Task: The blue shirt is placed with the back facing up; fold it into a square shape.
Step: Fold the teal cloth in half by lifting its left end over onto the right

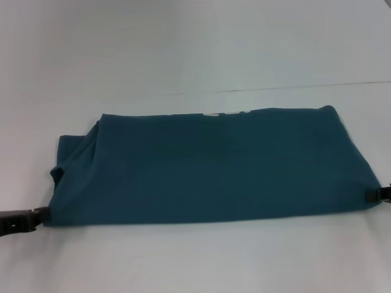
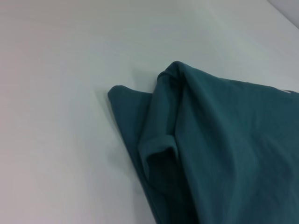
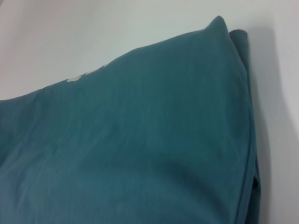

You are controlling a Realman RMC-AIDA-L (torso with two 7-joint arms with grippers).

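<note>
The blue shirt (image 1: 208, 168) lies folded into a wide band across the white table (image 1: 195, 49). A strip of white lettering peeks out along its far edge. A sleeve sticks out at the left end. My left gripper (image 1: 38, 218) holds the near left corner, and my right gripper (image 1: 374, 195) holds the near right corner. The near edge runs straight between them. The left wrist view shows the layered sleeve end of the shirt (image 2: 210, 140). The right wrist view shows the shirt's smooth top layer (image 3: 140, 140) and its far right corner.
A seam in the table (image 1: 293, 87) runs behind the shirt. White table surface lies in front of the shirt and beyond it.
</note>
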